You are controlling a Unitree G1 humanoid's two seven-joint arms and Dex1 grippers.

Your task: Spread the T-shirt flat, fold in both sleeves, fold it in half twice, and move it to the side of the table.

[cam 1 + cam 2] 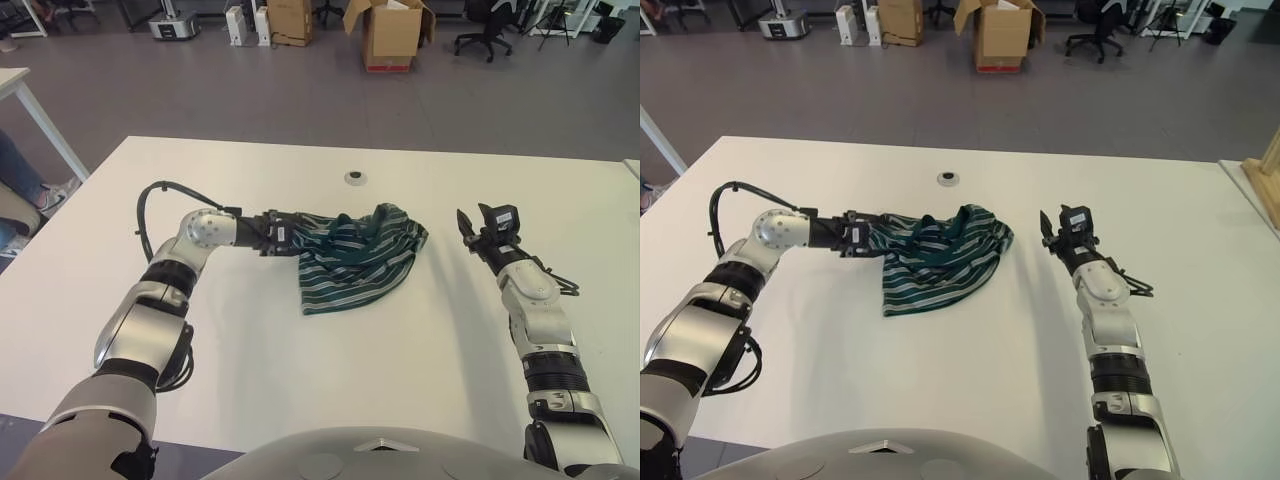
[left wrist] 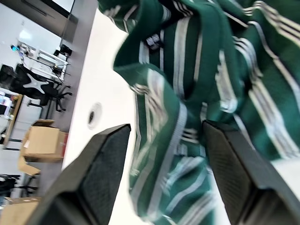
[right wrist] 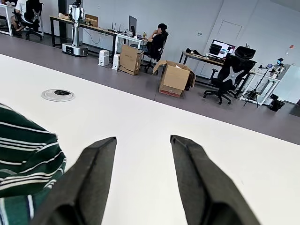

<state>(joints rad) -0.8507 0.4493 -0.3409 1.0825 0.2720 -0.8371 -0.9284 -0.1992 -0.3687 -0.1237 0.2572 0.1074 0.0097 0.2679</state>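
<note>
A green T-shirt (image 1: 355, 255) with white stripes lies bunched in a heap near the middle of the white table (image 1: 300, 380). My left gripper (image 1: 285, 237) is at the heap's left edge; in the left wrist view its fingers (image 2: 108, 178) stand wide apart, open, with folds of the T-shirt (image 2: 211, 70) between and beyond them. My right gripper (image 1: 473, 222) hovers open to the right of the heap, a short way off, touching nothing. The right wrist view has the T-shirt's (image 3: 23, 159) edge off to one side of the open fingers (image 3: 93, 173).
A round cable grommet (image 1: 355, 178) is set in the table behind the shirt. A wooden frame (image 1: 1265, 170) stands past the table's right edge and another table (image 1: 15, 85) at the far left. Cardboard boxes (image 1: 390, 35) and office chairs sit on the floor beyond.
</note>
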